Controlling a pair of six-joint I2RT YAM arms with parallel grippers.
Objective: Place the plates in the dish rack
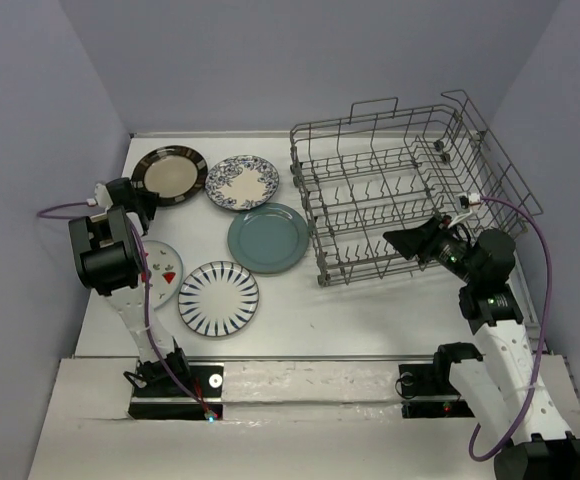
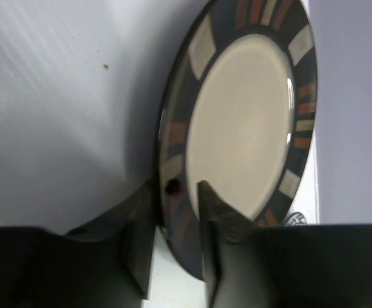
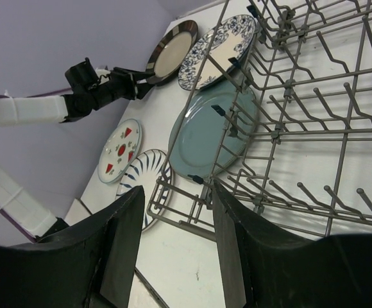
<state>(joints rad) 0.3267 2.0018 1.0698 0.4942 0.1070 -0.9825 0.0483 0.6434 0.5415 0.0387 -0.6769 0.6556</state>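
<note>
The dark-brown-rimmed tan plate (image 1: 170, 173) lies at the back left. My left gripper (image 1: 142, 203) is at its near-left edge. In the left wrist view the gripper (image 2: 176, 189) straddles this plate (image 2: 244, 115), one finger on each face of the rim, closing on it. The blue-floral plate (image 1: 242, 182), teal plate (image 1: 267, 238), striped plate (image 1: 218, 298) and red-marked plate (image 1: 165, 272) lie flat on the table. The dish rack (image 1: 400, 190) stands at the right and holds no plates. My right gripper (image 1: 410, 243) is open and empty above the rack's front part (image 3: 278, 133).
Grey walls close in on the left, back and right. The left arm's upper link (image 1: 105, 250) hangs over part of the red-marked plate. The right arm's cable (image 1: 535, 240) loops beside the rack's right side. White tabletop (image 1: 370, 310) lies in front of the rack.
</note>
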